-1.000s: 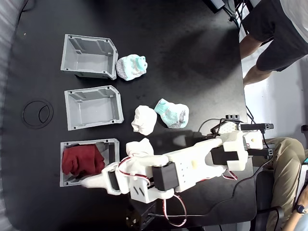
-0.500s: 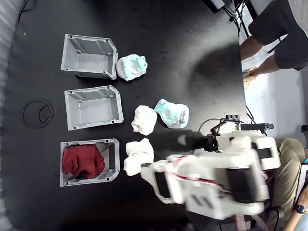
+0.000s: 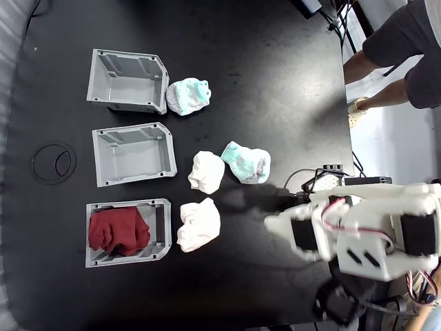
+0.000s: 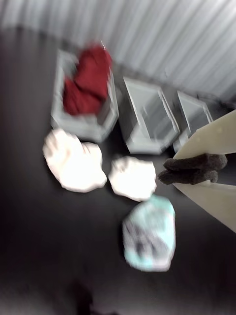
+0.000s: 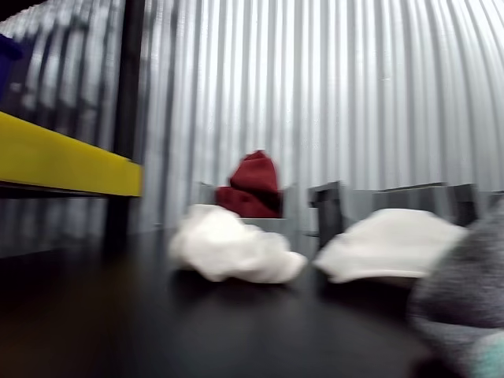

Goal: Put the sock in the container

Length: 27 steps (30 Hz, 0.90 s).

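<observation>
The sock lies in 1 container; 2 other bins hold nothing. The gripper's jaw spread: cannot tell.

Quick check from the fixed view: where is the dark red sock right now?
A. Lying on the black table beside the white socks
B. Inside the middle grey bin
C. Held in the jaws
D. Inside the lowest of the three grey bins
D: in the fixed view the dark red sock sits inside the lowest grey bin, while the middle bin and the top bin hold nothing.
</observation>
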### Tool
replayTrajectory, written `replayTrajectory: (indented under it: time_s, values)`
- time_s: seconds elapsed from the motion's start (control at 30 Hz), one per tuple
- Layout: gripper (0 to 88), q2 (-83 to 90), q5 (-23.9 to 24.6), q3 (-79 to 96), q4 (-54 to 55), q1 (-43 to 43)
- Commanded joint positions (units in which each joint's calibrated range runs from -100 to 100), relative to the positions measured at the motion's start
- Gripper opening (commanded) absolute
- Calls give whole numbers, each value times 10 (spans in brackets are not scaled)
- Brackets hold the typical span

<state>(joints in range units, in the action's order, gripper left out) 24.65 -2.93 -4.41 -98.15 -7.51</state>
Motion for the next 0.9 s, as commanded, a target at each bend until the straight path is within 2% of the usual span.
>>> replayTrajectory:
  time_s: [0.0, 0.23, 0.63, 0.87]
  values:
    - [14, 76, -2, 103, 8, 39]
    - [14, 216, -32, 291, 147, 75]
    - [14, 505, -31, 682, 416, 80]
    - [14, 589, -29, 817, 449, 105]
